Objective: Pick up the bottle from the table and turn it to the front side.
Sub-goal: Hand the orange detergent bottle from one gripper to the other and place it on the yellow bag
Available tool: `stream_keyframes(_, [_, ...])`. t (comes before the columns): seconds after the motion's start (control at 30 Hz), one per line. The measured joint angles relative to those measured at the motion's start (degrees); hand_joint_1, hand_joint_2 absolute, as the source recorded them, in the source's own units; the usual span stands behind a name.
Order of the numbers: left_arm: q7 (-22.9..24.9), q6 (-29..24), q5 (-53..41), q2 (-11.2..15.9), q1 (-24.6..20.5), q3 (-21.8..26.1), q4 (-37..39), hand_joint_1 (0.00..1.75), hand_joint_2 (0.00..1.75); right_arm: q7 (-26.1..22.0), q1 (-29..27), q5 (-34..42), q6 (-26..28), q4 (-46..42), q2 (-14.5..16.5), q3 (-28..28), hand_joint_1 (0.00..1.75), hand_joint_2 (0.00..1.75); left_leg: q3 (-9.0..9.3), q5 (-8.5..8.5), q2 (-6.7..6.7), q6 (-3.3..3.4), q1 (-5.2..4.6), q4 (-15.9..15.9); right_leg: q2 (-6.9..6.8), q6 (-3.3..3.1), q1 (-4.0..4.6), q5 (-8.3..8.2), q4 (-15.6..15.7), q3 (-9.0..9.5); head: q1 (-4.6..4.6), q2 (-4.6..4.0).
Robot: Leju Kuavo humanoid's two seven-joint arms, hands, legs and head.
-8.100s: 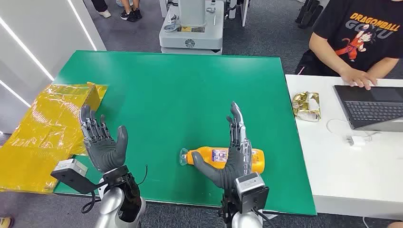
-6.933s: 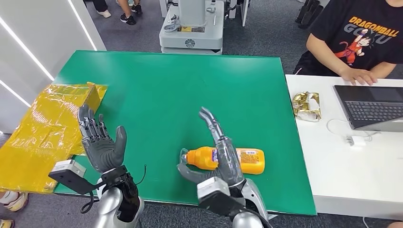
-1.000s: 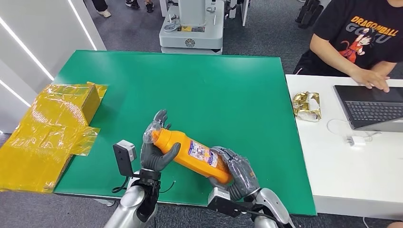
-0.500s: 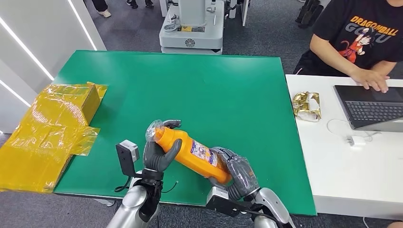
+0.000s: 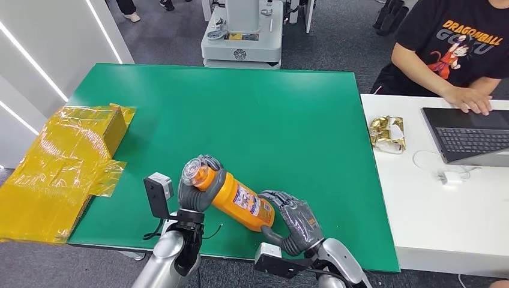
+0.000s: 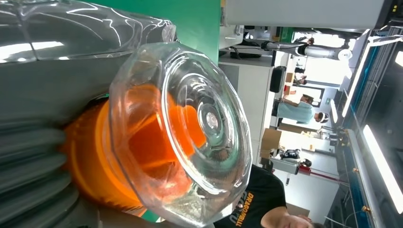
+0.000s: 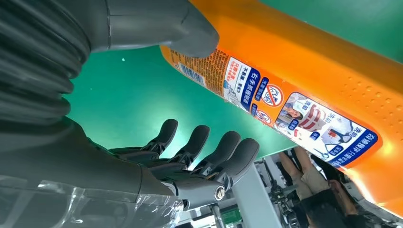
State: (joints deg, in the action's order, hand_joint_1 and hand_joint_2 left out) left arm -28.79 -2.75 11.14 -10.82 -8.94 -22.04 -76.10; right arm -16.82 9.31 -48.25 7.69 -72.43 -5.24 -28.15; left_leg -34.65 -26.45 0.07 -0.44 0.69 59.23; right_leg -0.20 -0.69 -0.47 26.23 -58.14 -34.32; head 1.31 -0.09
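An orange bottle (image 5: 237, 201) with a clear cap (image 5: 194, 171) and a printed label hangs tilted above the front of the green table (image 5: 240, 108), cap end raised towards me. My left hand (image 5: 198, 191) grips it around the neck just below the cap; the left wrist view shows the cap (image 6: 190, 128) end-on against my fingers (image 6: 33, 156). My right hand (image 5: 297, 221) sits at the bottle's base. In the right wrist view the thumb (image 7: 157, 23) lies against the bottle (image 7: 309, 71) by the label, while the fingers (image 7: 209, 152) curl apart from it over the green surface.
A yellow-wrapped box (image 5: 60, 162) lies at the table's left edge. To the right stands a white table (image 5: 420, 210) with a laptop (image 5: 471, 135), a gold wrapper (image 5: 387, 133) and cables; a person (image 5: 456, 54) sits there typing. A grey machine (image 5: 243, 36) stands behind.
My left hand has closed round the neck and swung the cap end up towards me. The right hand's fingers have come off the bottle's base and dropped slightly.
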Motion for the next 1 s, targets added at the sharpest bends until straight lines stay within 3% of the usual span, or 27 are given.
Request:
stream_keyframes(0.17, [0.0,-0.2,0.0,0.0,-0.2,0.3,0.2,1.75,1.75,-0.6,0.0,-0.2,0.5,-0.1,0.4,0.0,1.73,1.75,0.00,0.00,0.00,0.00,0.00,0.0,0.00,0.00,0.00,0.00,0.0,0.00,0.00,0.00])
stream_keyframes(0.2, [0.0,-0.3,0.0,0.0,-0.2,0.3,0.2,1.75,1.75,-0.7,0.0,0.0,0.9,-0.3,0.5,0.0,1.60,1.75,0.00,0.00,0.00,0.00,0.00,0.0,0.00,0.00,0.00,0.00,0.0,0.00,0.00,0.00])
stream_keyframes(0.3, [-0.2,-0.8,0.1,0.0,-0.2,0.3,0.2,1.75,1.75,-0.8,-0.1,0.6,2.1,-1.3,0.9,0.0,0.34,1.75,0.00,0.00,0.00,0.00,0.00,0.0,0.00,0.00,0.00,0.00,0.0,-0.01,0.00,0.00])
stream_keyframes(0.33, [-0.2,-1.1,0.2,0.0,-0.2,0.3,0.2,1.75,1.75,-0.8,-0.2,0.9,2.5,-1.8,1.1,0.0,0.03,1.75,0.00,0.00,0.00,0.00,0.00,0.0,0.00,0.00,0.00,0.00,0.0,-0.01,0.00,0.00])
stream_keyframes(1.0, [-1.9,-5.7,1.2,0.4,-1.5,2.2,-6.0,1.75,1.75,-1.3,-1.8,7.7,9.2,-8.2,2.9,-0.1,0.00,1.75,0.00,0.00,0.00,0.00,0.01,0.0,0.00,0.00,0.00,0.00,0.0,0.00,-0.01,0.00])
